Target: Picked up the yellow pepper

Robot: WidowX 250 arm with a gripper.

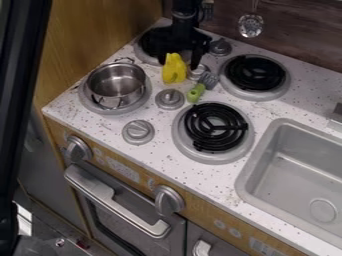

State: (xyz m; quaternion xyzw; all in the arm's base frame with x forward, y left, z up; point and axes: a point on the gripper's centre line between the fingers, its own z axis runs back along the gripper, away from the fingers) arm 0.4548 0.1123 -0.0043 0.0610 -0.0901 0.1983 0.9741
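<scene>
1. In the camera view, the black two-finger gripper (178,63) is seen hanging over the rear left of a toy stove, its fingers spread apart.
2. A yellow pepper (174,69) is framed upright at the fingertips, above or on the speckled white countertop (100,125); a gap is left between it and the finger at the view's right. Whether it is touched by the other finger cannot be told.
3. A green-handled toy utensil (196,93), its gray head tilted up toward the view's right, is pictured near the pepper, apart from it.
4. A two-handled stainless steel saucepan (116,87) is set on the front left burner, beside two gray control knobs (169,99).
5. Black coils are shown on the front right burner (216,126) and the rear right burner (255,73); the rear left burner (149,45) is partly covered by the gripper.
6. A gray sink basin (244,175) is set into the countertop at the view's right. Below the stove, an oven door handle (117,201) is flanked by two larger knobs (78,148).
</scene>
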